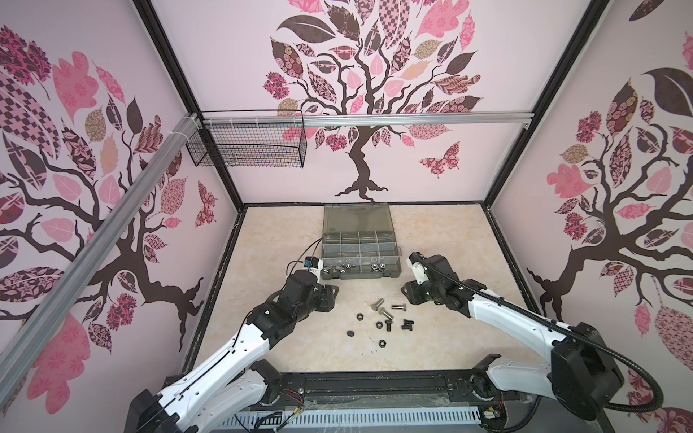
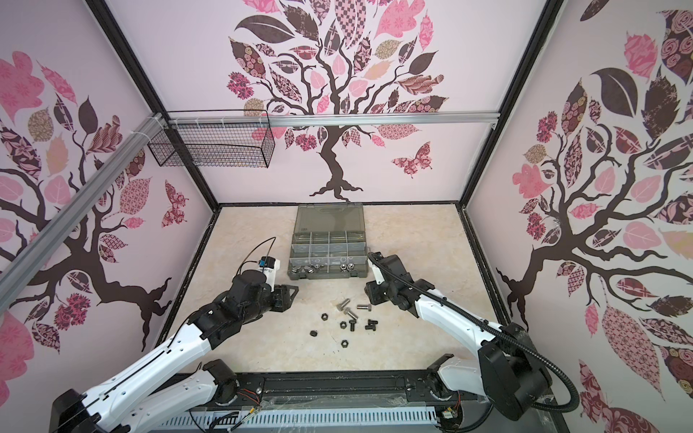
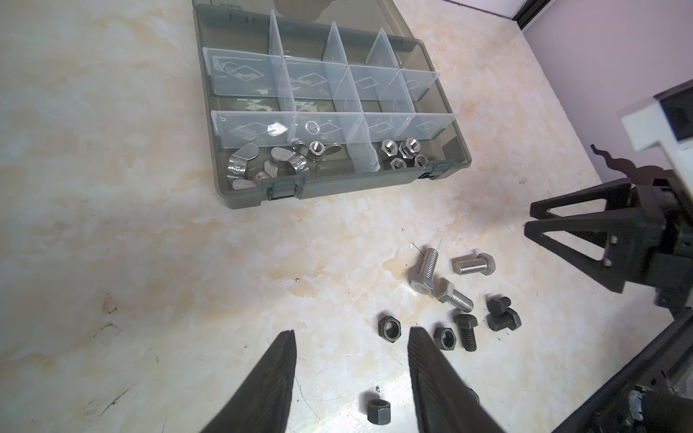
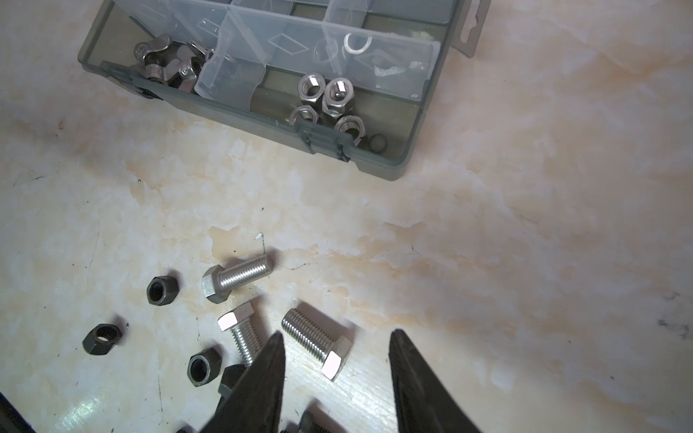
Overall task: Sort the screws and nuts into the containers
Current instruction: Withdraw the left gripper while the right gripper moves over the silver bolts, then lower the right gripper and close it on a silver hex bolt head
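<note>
The smoky-grey organiser case (image 1: 360, 278) lies open at the table's back. Silver wing nuts (image 3: 262, 165) fill a near-row container, and silver hex nuts (image 3: 403, 152) sit in the next container along. On the table in front lie three silver screws (image 1: 384, 310), black screws (image 1: 388, 324) and several black nuts (image 1: 359, 316). My left gripper (image 3: 350, 333) hovers open above a black nut (image 3: 378, 411), left of the pile. The right gripper (image 4: 337, 334) hovers open, with a silver screw (image 4: 318, 346) lying on the table between its fingertips. Neither gripper holds anything.
The case's flat lid (image 1: 356, 217) lies open behind it against the back wall. A black wire mesh basket (image 1: 247, 148) hangs from the rail at upper left. Patterned walls close in three sides, and the arms' base rail (image 1: 375, 386) runs along the front.
</note>
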{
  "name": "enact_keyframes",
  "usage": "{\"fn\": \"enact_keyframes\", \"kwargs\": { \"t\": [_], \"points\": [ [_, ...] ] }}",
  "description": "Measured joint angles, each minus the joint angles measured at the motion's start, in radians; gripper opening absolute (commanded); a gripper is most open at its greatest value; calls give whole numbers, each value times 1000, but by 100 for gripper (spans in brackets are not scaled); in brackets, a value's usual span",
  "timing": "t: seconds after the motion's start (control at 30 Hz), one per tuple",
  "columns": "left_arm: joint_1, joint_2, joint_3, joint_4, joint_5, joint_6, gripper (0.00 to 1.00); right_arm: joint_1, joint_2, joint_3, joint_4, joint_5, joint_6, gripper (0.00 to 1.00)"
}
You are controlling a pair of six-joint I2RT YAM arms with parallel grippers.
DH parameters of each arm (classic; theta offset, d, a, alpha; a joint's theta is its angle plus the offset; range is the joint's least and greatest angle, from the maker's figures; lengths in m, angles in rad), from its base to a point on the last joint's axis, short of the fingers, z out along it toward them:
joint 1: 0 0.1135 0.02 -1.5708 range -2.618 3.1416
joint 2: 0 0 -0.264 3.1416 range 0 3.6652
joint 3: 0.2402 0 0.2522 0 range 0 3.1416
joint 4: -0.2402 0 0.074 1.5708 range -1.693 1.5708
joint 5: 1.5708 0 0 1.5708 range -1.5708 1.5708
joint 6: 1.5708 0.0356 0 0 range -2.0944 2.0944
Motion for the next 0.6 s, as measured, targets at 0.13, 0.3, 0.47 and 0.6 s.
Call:
{"fn": "enact_keyframes", "kwargs": {
  "t": [0.13, 0.3, 0.47, 0.6],
  "points": [
    [0, -53, -11, -7, -6, -1, 53, 43, 16, 2, 7, 0, 0, 48],
    [0, -113, -53, -8, -10, -7, 53, 116, 59, 38, 1, 12, 1, 48],
    [0, -149, -83, -20, -13, -7, 53, 158, 88, 54, 3, 16, 8, 48],
    [0, -169, -88, -28, -21, -7, 53, 173, 126, 56, 1, 20, 16, 48]
  ]
}}
